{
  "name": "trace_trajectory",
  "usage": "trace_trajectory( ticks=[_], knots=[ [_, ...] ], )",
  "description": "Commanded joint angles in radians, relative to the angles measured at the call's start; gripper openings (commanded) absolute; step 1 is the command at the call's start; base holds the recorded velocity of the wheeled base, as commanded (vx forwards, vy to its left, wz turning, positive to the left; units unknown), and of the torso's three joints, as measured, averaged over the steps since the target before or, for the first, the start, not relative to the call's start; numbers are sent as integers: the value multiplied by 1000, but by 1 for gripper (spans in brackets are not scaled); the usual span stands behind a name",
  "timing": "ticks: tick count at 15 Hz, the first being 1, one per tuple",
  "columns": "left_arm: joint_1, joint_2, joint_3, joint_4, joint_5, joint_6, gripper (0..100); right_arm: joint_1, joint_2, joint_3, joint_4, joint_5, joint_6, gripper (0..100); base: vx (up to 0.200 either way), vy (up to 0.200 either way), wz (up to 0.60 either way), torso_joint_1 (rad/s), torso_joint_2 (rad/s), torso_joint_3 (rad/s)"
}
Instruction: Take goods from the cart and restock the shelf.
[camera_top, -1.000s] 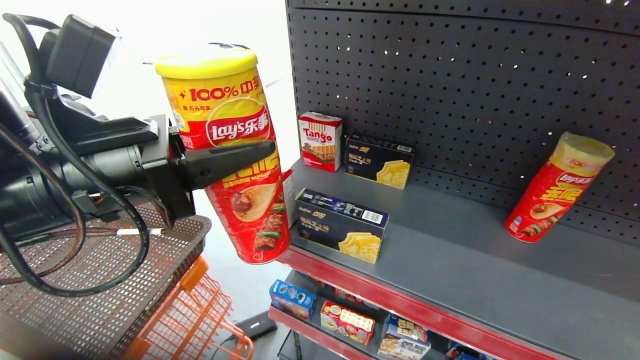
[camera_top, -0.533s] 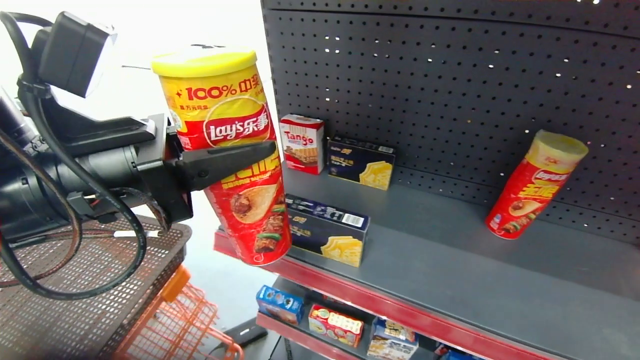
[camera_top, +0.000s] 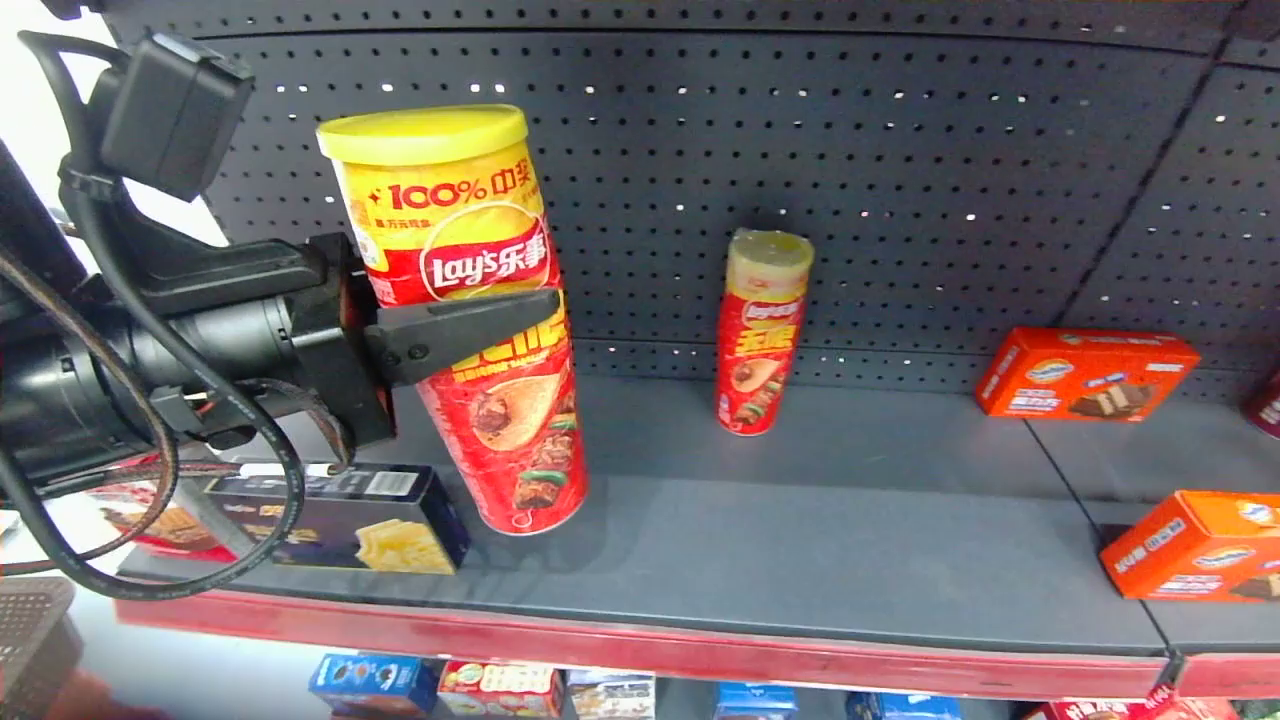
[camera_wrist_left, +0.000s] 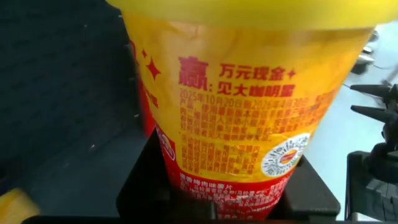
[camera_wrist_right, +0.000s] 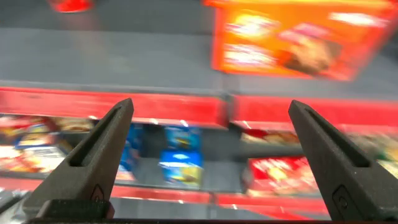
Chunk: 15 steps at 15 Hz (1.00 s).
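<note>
The chip canister (camera_top: 480, 265) is held upright with a slight lean over the left part of the shelf (camera_top: 800, 540), its base low by the shelf board and just beside a dark box (camera_top: 340, 515); whether the base rests on the board or hangs a little clear of it cannot quite be told from the head view. It is clamped across its body, a little above mid-height, by the left tool (camera_top: 490, 318), one finger laid across the front of the label and the other hidden behind. The canister is judged to be light: a thin paperboard tube, stiff along its length but easily dented by a hard squeeze, with a glossy wrap that may slip and brittle contents that would suffer from a drop. A moderate hold on the middle of the tube is best kept, and the soft yellow lid avoided. Being tall and narrow, it is likely to topple if let go while tilted. A second canister (camera_top: 762, 335) stands farther back near the perforated back panel (camera_top: 900, 150), well apart, and orange boxes (camera_top: 1085, 372) lie to the right. The right tool (camera_wrist_right: 214, 155) is spread wide with nothing between its fingers.
</note>
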Motion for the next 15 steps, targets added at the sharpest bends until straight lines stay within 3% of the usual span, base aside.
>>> trace_trajectory(
  ticks=[1,15],
  knots=[
    [3,1,3,-1,0,0,0,0,1,0,0,0,-1,100,0,0,0,0,0,0],
    [9,-26,26,-1,-1,-3,0,0,1,0,0,0,-1,100,0,0,-86,1,0,0]
  ],
)
